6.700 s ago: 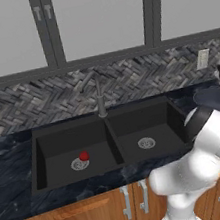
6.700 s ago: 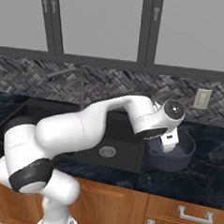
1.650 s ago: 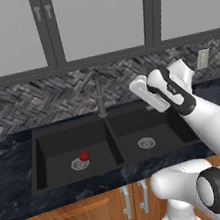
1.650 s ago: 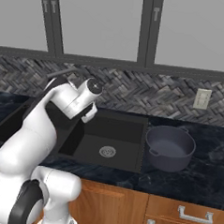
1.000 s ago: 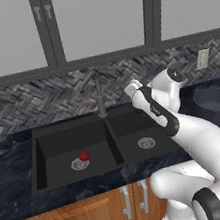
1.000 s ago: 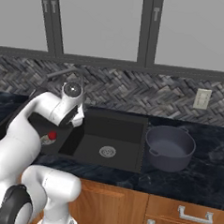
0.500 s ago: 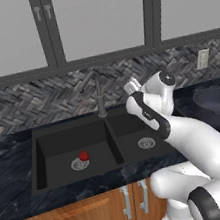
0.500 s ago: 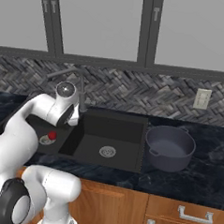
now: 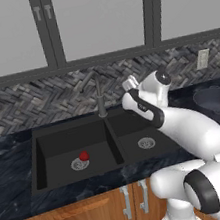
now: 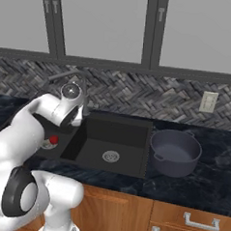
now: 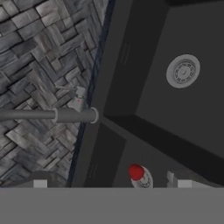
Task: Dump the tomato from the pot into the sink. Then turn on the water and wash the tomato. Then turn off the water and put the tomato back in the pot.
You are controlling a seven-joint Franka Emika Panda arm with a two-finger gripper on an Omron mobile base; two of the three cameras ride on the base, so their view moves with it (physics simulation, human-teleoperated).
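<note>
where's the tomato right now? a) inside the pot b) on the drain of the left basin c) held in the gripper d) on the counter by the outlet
b: the tomato sits on the drain ring in the left basin of the sink, while the pot stands empty on the counter.

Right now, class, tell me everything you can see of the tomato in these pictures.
The tomato is a small, glossy, bright red ball, whole as far as the pictures show. It lies at the bottom of the left basin of the black sink, on the edge of that basin's round silver drain. No water runs on it. The pot stands apart on the counter to the right of the sink.
</note>
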